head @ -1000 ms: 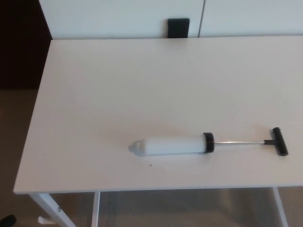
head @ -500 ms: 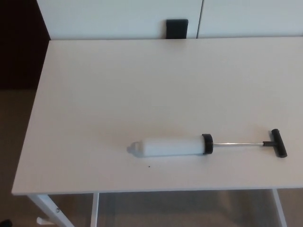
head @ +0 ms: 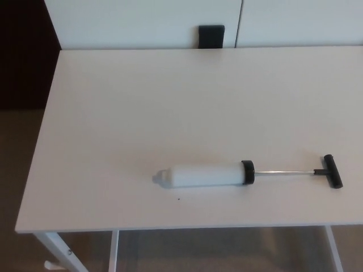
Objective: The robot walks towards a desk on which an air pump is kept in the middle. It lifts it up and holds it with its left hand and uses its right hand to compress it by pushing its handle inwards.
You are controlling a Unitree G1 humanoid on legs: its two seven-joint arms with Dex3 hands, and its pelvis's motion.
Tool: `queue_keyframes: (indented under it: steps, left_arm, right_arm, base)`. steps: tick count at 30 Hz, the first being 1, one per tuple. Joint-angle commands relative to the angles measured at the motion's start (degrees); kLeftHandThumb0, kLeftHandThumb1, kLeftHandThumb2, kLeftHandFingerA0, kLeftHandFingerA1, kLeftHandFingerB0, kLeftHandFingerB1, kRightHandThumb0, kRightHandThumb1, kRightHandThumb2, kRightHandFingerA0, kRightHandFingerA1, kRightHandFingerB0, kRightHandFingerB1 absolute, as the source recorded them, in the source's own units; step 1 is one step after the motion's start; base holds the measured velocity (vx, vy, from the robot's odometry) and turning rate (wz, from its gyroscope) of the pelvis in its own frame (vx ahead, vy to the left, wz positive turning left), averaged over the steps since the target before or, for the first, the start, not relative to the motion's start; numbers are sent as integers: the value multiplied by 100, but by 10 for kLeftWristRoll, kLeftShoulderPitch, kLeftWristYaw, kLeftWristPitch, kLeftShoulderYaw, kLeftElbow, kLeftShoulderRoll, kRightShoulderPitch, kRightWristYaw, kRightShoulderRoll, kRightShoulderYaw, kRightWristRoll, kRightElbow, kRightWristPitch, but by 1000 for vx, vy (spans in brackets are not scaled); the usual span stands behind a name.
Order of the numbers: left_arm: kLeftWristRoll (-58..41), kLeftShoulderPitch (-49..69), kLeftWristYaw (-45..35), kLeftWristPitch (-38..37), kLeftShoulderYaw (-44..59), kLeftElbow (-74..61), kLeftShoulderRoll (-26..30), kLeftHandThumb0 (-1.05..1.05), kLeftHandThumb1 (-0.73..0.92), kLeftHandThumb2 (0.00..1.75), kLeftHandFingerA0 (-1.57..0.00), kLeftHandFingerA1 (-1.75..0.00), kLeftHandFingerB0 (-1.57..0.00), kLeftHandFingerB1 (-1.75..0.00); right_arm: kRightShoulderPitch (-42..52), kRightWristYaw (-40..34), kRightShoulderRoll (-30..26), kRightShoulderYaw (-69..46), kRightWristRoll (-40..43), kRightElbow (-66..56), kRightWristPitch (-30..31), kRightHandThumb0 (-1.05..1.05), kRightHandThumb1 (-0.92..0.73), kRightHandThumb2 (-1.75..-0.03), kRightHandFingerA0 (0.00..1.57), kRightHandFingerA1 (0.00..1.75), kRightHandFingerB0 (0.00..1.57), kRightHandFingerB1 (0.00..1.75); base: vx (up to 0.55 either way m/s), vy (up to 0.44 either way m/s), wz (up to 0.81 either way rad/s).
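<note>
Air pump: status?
Both hands out of view. Air pump flat on desk, handle pulled out, pointing right. Nothing in the way.

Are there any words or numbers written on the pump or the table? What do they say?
None: no words, numbers or signs can be read anywhere in this picture.
White plastic air pump with a black cap, thin metal rod and black T-handle: its barrel looks plain, no print showing.
Pale cream desk top: bare, no label.
Small black rectangle at the far edge of the desk: plain dark, nothing legible.
</note>
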Motion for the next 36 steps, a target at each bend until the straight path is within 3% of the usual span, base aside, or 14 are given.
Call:
queue_keyframes:
  steps: [1, 2, 4, 5, 6, 8, 9, 21, 22, 27, 28, 33, 34, 36]
  left_arm:
    - [81, -1, 160, 56, 52, -579, 42, -33, 62, 59, -18, -29, -23, -29]
    - [152, -109, 156, 121, -25, -697, 101, -30, 64, 59, -20, -30, -24, -29]
    - [163, -129, 155, 130, -40, -710, 109, -30, 64, 59, -20, -30, -24, -29]
    - [203, -205, 130, 152, -108, -719, 134, -45, 56, 69, -18, -37, -20, -34]
    - [229, -255, 112, 166, -154, -723, 150, -45, 56, 69, -18, -37, -20, -34]
    - [327, -362, 63, 169, -253, -705, 154, -42, 58, 58, -26, -32, -28, -30]
    - [363, -399, 32, 153, -303, -681, 134, -27, 44, 97, -8, -51, -8, -49]
    - [540, -424, -72, 54, -537, -559, 32, -29, 37, 93, -7, -51, -7, -50]
    - [618, -415, -83, 27, -613, -487, 15, -62, 48, 75, -15, -39, -11, -37]
    - [674, -399, -85, 23, -698, -400, 6, -63, 45, 75, -17, -41, -9, -37]
    - [676, -398, -78, 23, -718, -370, 3, -56, 54, 57, -20, -31, -17, -27]
    - [680, -414, -59, 23, -758, -306, -1, -56, 54, 57, -20, -31, -18, -28]
    - [680, -426, -61, 26, -764, -290, -3, -52, 52, 57, -20, -30, -18, -28]
    - [689, -449, -66, 29, -779, -262, -2, -52, 54, 57, -18, -29, -17, -27]
  right_arm:
    - [91, 29, 6, 15, -4, -144, -66, -38, -59, -57, 80, 53, 61, 44]
    - [81, 28, 13, 28, -24, -115, -97, -38, -58, -57, 82, 54, 62, 45]
    - [80, 27, 14, 30, -26, -111, -101, -38, -58, -57, 82, 54, 62, 45]
    - [86, 24, 15, 34, -32, -114, -101, -33, -60, -57, 82, 53, 62, 46]
    - [92, 22, 16, 36, -37, -119, -100, -33, -60, -57, 82, 53, 62, 46]
    - [90, 15, 18, 40, -45, -108, -103, -33, -59, -58, 82, 54, 62, 45]
    - [86, 14, 18, 37, -44, -98, -111, -34, -59, -56, 84, 55, 64, 46]
    - [73, -3, 12, 41, -67, -64, -129, -38, -60, -58, 84, 54, 62, 46]
    - [62, -4, 7, 41, -72, -35, -145, -36, -59, -57, 87, 55, 63, 46]
    - [58, 7, 8, 38, -58, -16, -153, -35, -60, -57, 88, 55, 65, 47]
    - [62, 6, 9, 38, -57, -22, -150, -33, -60, -57, 88, 56, 65, 47]
    - [64, 11, 6, 39, -52, -21, -155, -35, -61, -57, 88, 58, 65, 48]
    - [61, 11, 6, 38, -51, -19, -157, -35, -49, -86, 86, 74, 60, 63]
    - [58, 4, 6, 39, -56, -24, -155, -36, -50, -84, 87, 74, 62, 63]
  base:
    - [0, 0, 0]
    - [0, 0, 0]
    - [0, 0, 0]
    - [0, 0, 0]
    - [0, 0, 0]
    - [0, 0, 0]
    - [0, 0, 0]
    - [0, 0, 0]
    - [0, 0, 0]
    - [0, 0, 0]
    - [0, 0, 0]
    - [0, 0, 0]
    - [0, 0, 0]
    - [0, 0, 0]
